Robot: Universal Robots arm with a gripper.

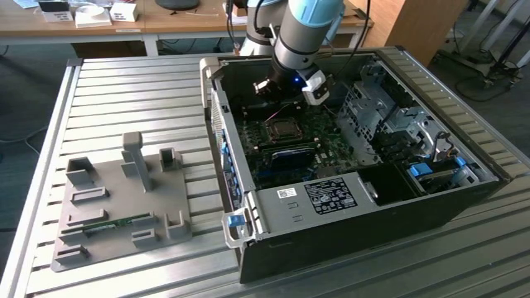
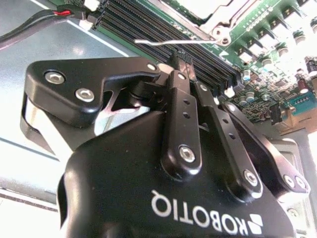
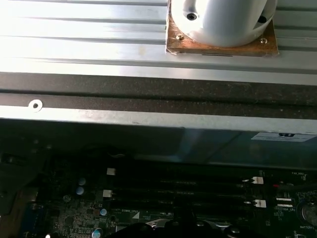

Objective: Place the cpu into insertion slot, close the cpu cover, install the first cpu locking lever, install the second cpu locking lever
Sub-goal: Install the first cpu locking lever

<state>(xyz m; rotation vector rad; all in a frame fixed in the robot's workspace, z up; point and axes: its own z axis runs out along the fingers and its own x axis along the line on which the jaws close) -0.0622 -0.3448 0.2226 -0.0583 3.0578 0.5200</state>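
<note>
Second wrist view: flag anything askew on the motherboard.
A thin wire locking lever juts free across the memory slots, just ahead of the gripper, seemingly unlatched. Nothing else looks damaged or spilled.

The exterior view looks down on the whole computer case [image 1: 348,236]; only the second wrist view sits close over its memory slots [image 2: 143,22] [image 3: 188,191].
</note>
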